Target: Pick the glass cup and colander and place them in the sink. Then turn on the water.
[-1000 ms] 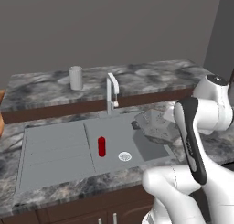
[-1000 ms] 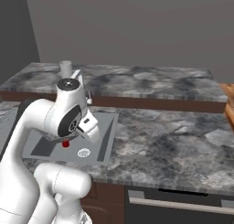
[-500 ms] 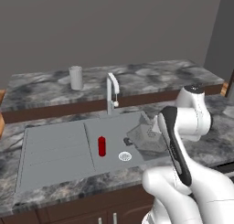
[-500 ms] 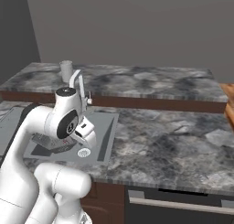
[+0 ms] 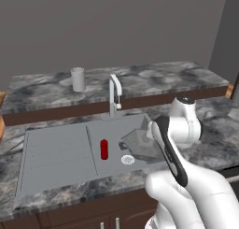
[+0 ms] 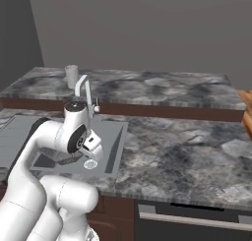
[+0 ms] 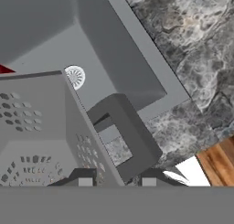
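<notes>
Colander (image 5: 140, 141) now hangs over the sink (image 5: 56, 151) basin, carried from the table at 3 o'clock. End effector (image 7: 113, 182) pinches its rim wall. Glass cup (image 5: 77, 79) stands at 11 o'clock.

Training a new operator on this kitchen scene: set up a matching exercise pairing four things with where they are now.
Things:
1. tall pale translucent glass cup
2. grey faceted metal colander
3. small red cylinder
4. pale arched faucet

Places:
A. standing in the basin beside the round drain
B. held over the basin by the gripper
C. standing on the back counter
D. rising behind the sink

Pairs: 1-C, 2-B, 3-A, 4-D
</notes>
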You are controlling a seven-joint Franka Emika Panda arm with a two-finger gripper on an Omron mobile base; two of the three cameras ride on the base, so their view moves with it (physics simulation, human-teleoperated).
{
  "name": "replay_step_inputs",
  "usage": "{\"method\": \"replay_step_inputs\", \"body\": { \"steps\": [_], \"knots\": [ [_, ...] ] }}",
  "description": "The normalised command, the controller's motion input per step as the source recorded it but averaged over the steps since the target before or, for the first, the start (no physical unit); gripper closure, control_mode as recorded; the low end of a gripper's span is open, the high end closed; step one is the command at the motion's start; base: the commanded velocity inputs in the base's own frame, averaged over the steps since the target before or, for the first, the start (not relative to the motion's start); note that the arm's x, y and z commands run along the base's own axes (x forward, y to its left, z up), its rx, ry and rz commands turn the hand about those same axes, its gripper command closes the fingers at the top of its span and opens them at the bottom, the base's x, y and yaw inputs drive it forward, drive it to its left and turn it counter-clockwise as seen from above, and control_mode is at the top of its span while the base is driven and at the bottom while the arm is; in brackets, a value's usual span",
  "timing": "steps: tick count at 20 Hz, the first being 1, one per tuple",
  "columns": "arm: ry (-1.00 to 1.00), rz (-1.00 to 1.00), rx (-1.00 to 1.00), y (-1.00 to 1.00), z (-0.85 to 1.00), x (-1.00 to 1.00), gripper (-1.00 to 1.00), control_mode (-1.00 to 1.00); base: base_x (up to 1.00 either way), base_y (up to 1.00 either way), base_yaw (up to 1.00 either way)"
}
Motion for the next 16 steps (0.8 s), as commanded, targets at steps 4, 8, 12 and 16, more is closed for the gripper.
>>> {"method": "replay_step_inputs", "body": {
  "steps": [4, 8, 12, 16],
  "knots": [
    [-0.11, 0.0, 0.03, 0.0, -0.26, 0.5, 1.0, -1.0, 0.0, 0.0, 0.0],
    [-0.02, 0.0, 0.0, 0.0, -0.17, 0.55, 1.0, -1.0, 0.0, 0.0, 0.0],
    [0.08, 0.0, -0.04, 0.0, -0.2, 0.47, 1.0, -1.0, 0.0, 0.0, 0.0],
    [0.15, 0.0, -0.03, 0.0, -0.19, 0.41, 1.0, -1.0, 0.0, 0.0, 0.0]
  ]
}}
